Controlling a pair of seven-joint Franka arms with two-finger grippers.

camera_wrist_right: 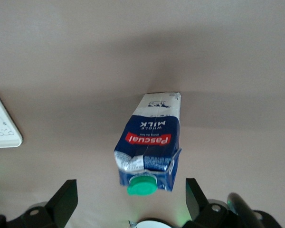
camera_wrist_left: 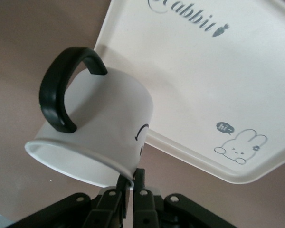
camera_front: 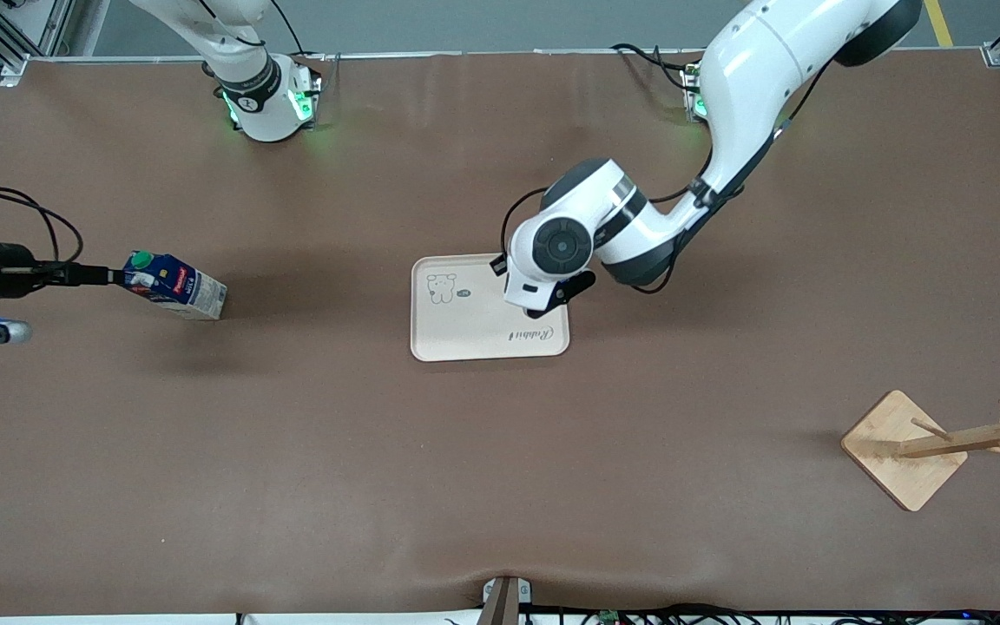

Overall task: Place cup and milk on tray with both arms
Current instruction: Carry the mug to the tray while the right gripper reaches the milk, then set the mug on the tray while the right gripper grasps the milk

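Cream rectangular tray (camera_front: 465, 325) with rounded corners, a small animal drawing and script "Rabbit" lettering lies flat near the middle of the brown table (camera_front: 500, 486). Over its edge toward the left arm's end hangs the left gripper (camera_wrist_left: 132, 183), its two fingers pressed together on the thin rim of the white enamel-style cup (camera_wrist_left: 102, 137), which is held tilted in the air with its black loop handle uppermost in the left wrist view and part of its black face marking showing; the cup sits partly over the tray's corner and partly over bare table. Well apart, toward the right arm's end of the table, stands the small dark-blue milk carton (camera_front: 174, 285) with a green round cap and red logo. The right gripper (camera_wrist_right: 132, 202) is at the carton's capped top, fingers spread wide on either side without touching it.
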